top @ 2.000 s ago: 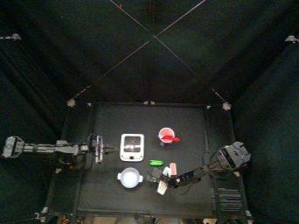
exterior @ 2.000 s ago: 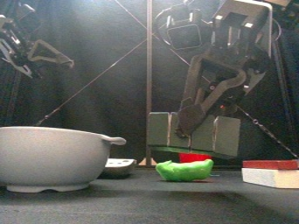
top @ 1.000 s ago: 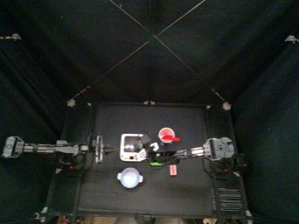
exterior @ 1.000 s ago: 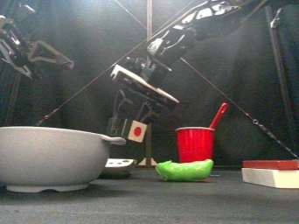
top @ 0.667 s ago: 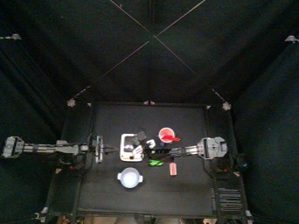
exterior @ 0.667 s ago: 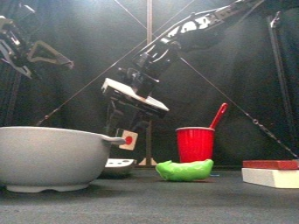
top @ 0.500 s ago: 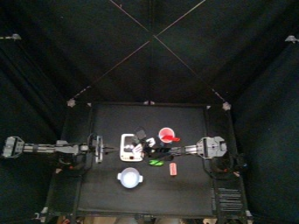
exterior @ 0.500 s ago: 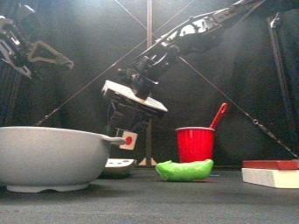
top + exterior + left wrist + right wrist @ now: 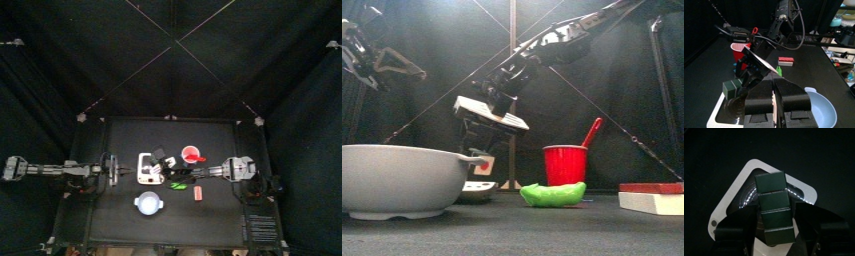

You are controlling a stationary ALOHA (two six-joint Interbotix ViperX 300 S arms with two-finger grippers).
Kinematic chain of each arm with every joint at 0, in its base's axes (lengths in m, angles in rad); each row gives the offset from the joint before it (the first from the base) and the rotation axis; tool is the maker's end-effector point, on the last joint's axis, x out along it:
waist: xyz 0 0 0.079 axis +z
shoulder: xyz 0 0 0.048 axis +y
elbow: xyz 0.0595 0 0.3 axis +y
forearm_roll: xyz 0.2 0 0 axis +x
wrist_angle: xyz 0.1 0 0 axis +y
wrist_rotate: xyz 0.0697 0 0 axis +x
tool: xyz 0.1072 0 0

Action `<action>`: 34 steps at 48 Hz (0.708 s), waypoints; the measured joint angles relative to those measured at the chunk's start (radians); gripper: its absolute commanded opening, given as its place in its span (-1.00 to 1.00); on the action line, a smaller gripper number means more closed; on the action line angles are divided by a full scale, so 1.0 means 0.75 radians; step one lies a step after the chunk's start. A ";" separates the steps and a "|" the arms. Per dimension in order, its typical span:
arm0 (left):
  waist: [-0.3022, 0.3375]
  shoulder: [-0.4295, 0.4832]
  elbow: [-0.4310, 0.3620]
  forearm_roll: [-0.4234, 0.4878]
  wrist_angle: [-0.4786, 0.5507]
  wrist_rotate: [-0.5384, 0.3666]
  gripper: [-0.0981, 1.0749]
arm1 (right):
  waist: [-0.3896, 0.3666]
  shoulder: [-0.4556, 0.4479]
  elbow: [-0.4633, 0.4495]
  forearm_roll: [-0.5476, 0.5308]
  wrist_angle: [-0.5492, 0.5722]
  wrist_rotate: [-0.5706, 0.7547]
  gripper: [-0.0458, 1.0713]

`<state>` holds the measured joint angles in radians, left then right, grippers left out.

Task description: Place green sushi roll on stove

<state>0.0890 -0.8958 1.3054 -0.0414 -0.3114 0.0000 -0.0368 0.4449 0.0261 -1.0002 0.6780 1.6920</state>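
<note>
The green sushi roll (image 9: 772, 203) is a dark green segmented block. It hangs just above the white stove (image 9: 731, 208) over the dark burner ring. My right gripper (image 9: 774, 216) holds it, jaws closed on either side of the roll. In the left wrist view the roll (image 9: 732, 88) shows at the stove's (image 9: 717, 107) far corner, in the right gripper (image 9: 751, 75). From above, the right arm reaches across to the stove (image 9: 148, 172). My left gripper (image 9: 774, 94) is shut and rests to the left of the stove.
A red cup (image 9: 567, 164) with a red stick in it stands behind the stove's right side. A pale bowl (image 9: 402, 180) sits front left. A bright green oblong piece (image 9: 553, 193) and a red-topped white block (image 9: 652, 198) lie near the front.
The right gripper has swung from the table's right side to over the stove, carrying the roll. Over the last half second it sank slightly and the roll dropped behind the bowl's rim.
</note>
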 measured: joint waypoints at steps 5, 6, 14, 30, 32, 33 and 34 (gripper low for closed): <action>0.000 0.002 0.000 0.000 0.000 -0.002 -0.28 | 0.000 0.006 -0.010 0.012 0.000 -0.002 0.83; 0.002 0.000 0.000 0.000 0.000 0.000 -0.28 | 0.000 0.008 -0.008 0.014 0.000 0.000 0.84; 0.002 0.002 0.000 0.000 0.000 0.000 -0.28 | 0.000 0.008 -0.010 0.029 0.002 0.000 0.85; 0.002 0.002 0.000 0.000 0.000 0.000 -0.28 | 0.000 0.008 -0.010 0.031 0.004 -0.004 0.85; 0.002 0.002 0.002 0.000 0.000 -0.002 -0.28 | 0.000 0.008 -0.010 0.031 0.002 -0.004 0.85; 0.002 0.002 0.000 0.000 0.000 0.000 -0.28 | 0.000 0.008 -0.010 0.031 0.002 -0.004 0.85; 0.002 0.002 0.000 0.000 0.000 0.000 -0.28 | 0.000 0.008 -0.010 0.031 0.002 -0.004 0.85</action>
<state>0.0905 -0.8943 1.3054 -0.0414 -0.3114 0.0000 -0.0368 0.4510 0.0184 -0.9771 0.6796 1.6889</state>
